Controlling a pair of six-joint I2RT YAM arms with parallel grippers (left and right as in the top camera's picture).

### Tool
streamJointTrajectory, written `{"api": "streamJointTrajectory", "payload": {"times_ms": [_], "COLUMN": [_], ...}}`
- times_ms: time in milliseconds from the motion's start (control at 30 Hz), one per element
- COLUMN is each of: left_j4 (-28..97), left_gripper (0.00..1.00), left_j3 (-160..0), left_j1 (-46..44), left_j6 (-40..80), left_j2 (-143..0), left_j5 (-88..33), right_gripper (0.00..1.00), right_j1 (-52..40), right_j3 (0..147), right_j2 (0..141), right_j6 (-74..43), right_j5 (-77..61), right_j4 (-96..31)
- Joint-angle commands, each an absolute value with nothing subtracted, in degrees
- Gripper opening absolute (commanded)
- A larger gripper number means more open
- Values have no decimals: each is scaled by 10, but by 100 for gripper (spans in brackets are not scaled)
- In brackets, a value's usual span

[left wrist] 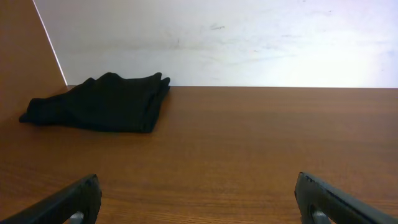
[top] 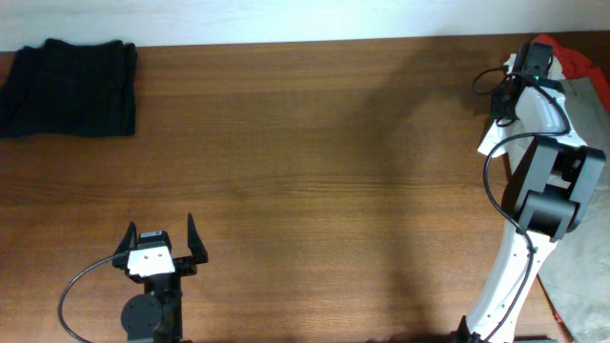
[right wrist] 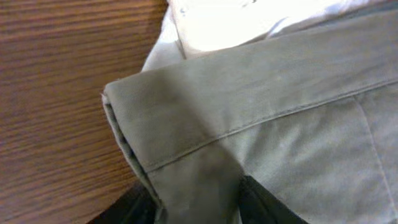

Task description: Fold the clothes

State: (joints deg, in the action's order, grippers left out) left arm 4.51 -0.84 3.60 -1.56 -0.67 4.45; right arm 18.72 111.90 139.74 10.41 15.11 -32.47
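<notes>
A khaki grey-green garment (right wrist: 280, 106) with stitched seams fills the right wrist view, and a white piece (right wrist: 217, 18) lies beyond it. My right gripper (right wrist: 199, 202) is partly open around a hemmed corner of the khaki garment at the table's edge. In the overhead view my right gripper (top: 502, 98) is at the far right, by a pile of red (top: 575, 59), grey (top: 593, 110) and white (top: 491, 143) cloth. A folded black garment (top: 67, 86) lies at the far left corner and also shows in the left wrist view (left wrist: 99, 102). My left gripper (top: 160, 245) is open and empty.
The brown wooden table (top: 305, 162) stretches between the two arms. A white wall (left wrist: 217, 37) runs along the far edge. More greyish cloth (top: 581, 295) hangs off the table's near right side, beside the right arm's base (top: 505, 286).
</notes>
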Motion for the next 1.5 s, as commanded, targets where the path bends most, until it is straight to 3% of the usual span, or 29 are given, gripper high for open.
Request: {"api": "streamJointTrajectory", "payload": {"times_ms": [0, 133, 233, 333, 400, 500, 567, 633, 667, 833, 933, 967, 1033, 1167, 1300, 1400, 1433, 1467], "left_j4": [45, 45, 45, 45, 45, 45, 45, 45, 45, 45, 45, 45, 45, 45, 45, 45, 45, 45], "left_gripper": [99, 99, 99, 99, 99, 99, 99, 99, 99, 99, 99, 99, 99, 99, 99, 99, 99, 99], "left_j3": [-5, -5, -5, -5, -5, -5, -5, -5, -5, -5, -5, -5, -5, -5, -5, -5, -5, -5], "left_j1": [34, 34, 34, 34, 34, 34, 34, 34, 34, 34, 34, 34, 34, 34, 34, 34, 34, 34], "left_j6": [-25, -25, -25, -25, -25, -25, -25, -25, -25, -25, -25, -25, -25, -25, -25, -25, -25, -25], "left_j2": [-3, -3, -3, -3, -3, -3, -3, -3, -3, -3, -3, -3, -3, -3, -4, -4, -4, -4], "left_j5": [38, 38, 38, 38, 38, 38, 38, 38, 38, 38, 38, 38, 38, 38, 38, 38, 38, 38], "right_gripper": [44, 49, 47, 28, 25, 26, 45, 46, 44, 17, 13, 13, 49, 42, 27, 27, 40, 41], "right_j1": [188, 188, 188, 188, 188, 188, 188, 188, 188, 188, 188, 188, 188, 188, 188, 188, 188, 188], "right_j3": [1126, 1136, 1136, 1136, 1136, 1137, 1141, 1145, 1147, 1149, 1149, 1150, 1151, 1154, 1154, 1155, 1155, 1155], "right_j2": [1407, 1403, 1397, 1394, 1394, 1394, 1393, 1391, 1390, 1386, 1386, 1386, 1386, 1386, 1386, 1385, 1383, 1382], "right_j6": [100, 100, 94, 85, 85, 85, 78, 67, 65, 66, 66, 66, 66, 66, 66, 66, 66, 66], "right_j5": [163, 161, 158, 156, 156, 156, 156, 155, 153, 150, 150, 150, 150, 150, 150, 150, 150, 150], "right_j4": [-324, -331, -331, -330, -330, -330, -331, -332, -333, -336, -334, -334, -334, -335, -336, -336, -335, -335]}}
